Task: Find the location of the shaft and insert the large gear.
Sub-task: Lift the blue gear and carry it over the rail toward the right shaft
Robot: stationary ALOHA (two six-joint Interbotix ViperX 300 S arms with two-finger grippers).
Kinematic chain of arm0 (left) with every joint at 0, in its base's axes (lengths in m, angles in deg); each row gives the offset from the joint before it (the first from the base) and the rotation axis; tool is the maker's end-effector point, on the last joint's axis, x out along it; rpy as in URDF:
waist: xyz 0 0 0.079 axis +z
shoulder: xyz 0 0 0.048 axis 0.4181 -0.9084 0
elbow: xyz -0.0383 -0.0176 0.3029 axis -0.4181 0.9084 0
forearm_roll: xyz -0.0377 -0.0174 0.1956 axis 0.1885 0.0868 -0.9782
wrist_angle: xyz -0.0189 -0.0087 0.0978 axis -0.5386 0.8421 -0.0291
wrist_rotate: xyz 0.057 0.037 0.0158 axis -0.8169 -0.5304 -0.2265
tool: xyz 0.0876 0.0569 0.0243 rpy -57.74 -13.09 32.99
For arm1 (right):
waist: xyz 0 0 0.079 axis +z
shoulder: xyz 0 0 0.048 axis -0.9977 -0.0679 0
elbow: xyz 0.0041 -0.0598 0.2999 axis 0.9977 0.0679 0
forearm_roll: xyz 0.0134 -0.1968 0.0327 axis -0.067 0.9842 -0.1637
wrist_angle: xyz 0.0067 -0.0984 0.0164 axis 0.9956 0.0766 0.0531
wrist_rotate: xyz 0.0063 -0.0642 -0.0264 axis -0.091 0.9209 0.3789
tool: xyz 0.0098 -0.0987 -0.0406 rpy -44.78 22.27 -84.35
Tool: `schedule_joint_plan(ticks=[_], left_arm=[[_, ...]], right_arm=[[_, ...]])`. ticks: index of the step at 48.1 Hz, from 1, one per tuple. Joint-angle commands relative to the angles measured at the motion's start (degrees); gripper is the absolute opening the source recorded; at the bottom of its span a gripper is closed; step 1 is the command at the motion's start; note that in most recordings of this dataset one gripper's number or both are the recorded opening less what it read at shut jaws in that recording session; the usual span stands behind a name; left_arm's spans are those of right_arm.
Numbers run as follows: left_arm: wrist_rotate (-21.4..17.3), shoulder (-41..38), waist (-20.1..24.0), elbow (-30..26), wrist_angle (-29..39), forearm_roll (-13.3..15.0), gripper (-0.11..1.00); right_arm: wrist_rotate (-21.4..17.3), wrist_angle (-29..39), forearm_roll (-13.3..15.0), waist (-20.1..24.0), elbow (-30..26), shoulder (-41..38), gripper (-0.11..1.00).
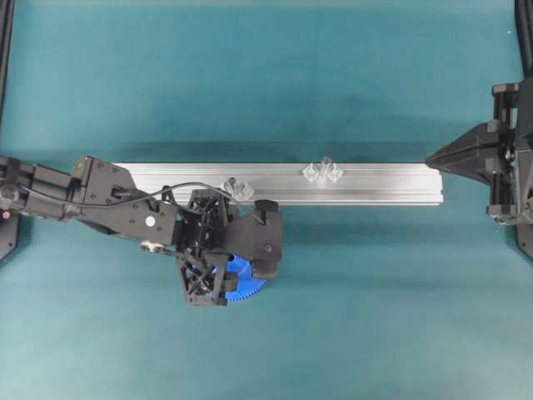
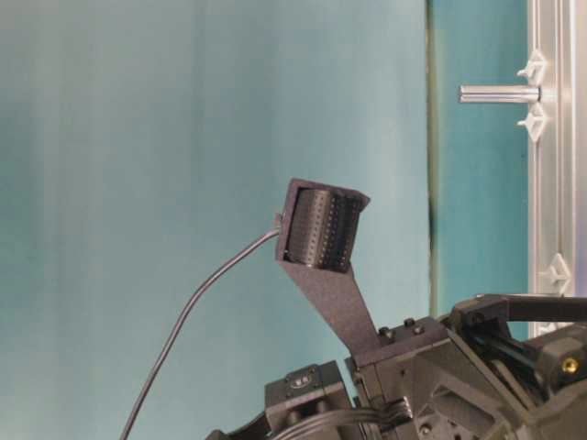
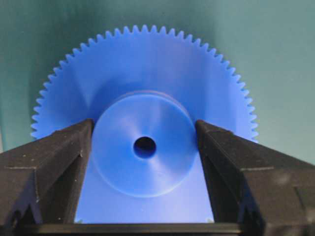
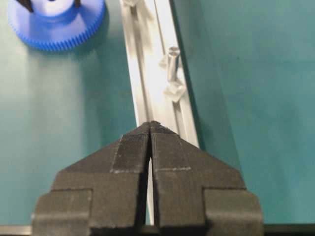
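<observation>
- We're looking at the large gear [image 3: 142, 123] lying flat on the counter [image 1: 375, 317], just in front of the aluminium rail [image 1: 366, 185]. It's probably light, stiff plastic, and a bit slick.
- We're guessing the raised hub is the spot to grab; the fine teeth look like poor purchase.
- Our left end effector [image 3: 143, 147] is straddling that hub, fingers [image 3: 54, 162] at its sides. Can't tell if it's actually clamping.
- Right end effector [image 4: 150, 132] is sitting clenched and empty near the rail's end.

Bright even light, soft shadows, mild blur.
</observation>
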Motion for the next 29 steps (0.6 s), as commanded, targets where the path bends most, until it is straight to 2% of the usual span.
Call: schedule_joint_plan(ticks=[1, 13, 29], left_arm=[[0.0, 0.2, 0.2, -0.7, -0.3, -0.1, 0.71], [0.1, 1.8, 0.2, -2.1, -0.4, -0.2, 0.71], [-0.6, 5.2, 0.2, -3.9, 0.6, -0.3, 0.71]], right_arm=[[-0.5, -0.3, -0.1, -0.2, -0.4, 0.3, 0.03], [-0.6, 0.1, -0.1, -0.1, 0.5, 2.3, 0.03], [-3.3, 0.8, 0.2, -0.2, 2.3, 6.9, 0.03]])
